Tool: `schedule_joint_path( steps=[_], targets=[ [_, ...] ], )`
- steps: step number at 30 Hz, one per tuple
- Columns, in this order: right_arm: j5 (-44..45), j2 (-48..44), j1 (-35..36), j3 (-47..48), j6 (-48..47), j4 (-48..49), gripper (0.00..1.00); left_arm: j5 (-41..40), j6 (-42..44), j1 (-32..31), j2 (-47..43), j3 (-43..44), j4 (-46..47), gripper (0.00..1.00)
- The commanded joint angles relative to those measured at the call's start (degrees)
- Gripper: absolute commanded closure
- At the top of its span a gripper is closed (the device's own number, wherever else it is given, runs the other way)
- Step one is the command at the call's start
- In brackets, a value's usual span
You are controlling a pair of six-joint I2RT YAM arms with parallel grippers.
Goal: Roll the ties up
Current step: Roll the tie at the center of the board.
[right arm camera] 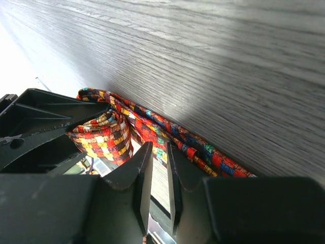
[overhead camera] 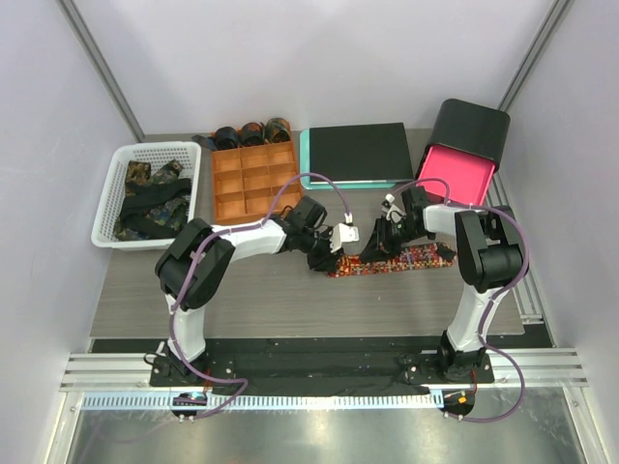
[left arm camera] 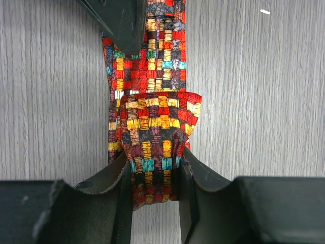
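Note:
A red-orange check tie (overhead camera: 406, 259) lies flat across the middle of the table. Its left end is folded over into a started roll (left arm camera: 155, 117). My left gripper (left arm camera: 155, 188) is shut on that folded end, one finger against each edge of the fabric; from above it sits at the tie's left end (overhead camera: 334, 256). My right gripper (overhead camera: 379, 242) hovers just right of it, over the flat strip. In the right wrist view its jaws (right arm camera: 159, 157) stand a narrow gap apart with nothing between them, and the tips are at the tie's edge (right arm camera: 167, 134).
A white basket (overhead camera: 114, 208) at the left holds dark patterned ties. Behind the orange compartment tray (overhead camera: 253, 179) sit dark rolled ties (overhead camera: 251, 133). A black pad on a teal board (overhead camera: 356, 155) and a black box with a pink inside (overhead camera: 464, 150) stand at the back right.

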Motion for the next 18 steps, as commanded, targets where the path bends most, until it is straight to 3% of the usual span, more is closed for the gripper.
schedule_joint_path(
  steps=[1,5,10,18],
  targets=[
    [9.80,0.74,0.01,-2.12,-2.76,-3.94,0.76,-3.73,0.54,0.54,0.46,0.04,-3.04,0.83],
    [4.89,-2.33,-0.07,-1.60,-0.67,-2.36,0.75,-5.93,3.18,0.36,3.01,1.79,-7.69,0.82],
    [-1.88,-8.66,1.50,-3.00,6.64,6.78,0.71,-7.16,3.89,0.01,4.42,2.50,-9.72,0.82],
    [-3.12,-8.41,6.16,-2.82,9.28,8.72,0.69,-7.60,4.15,0.01,4.95,3.29,-10.34,0.80]
  ],
)
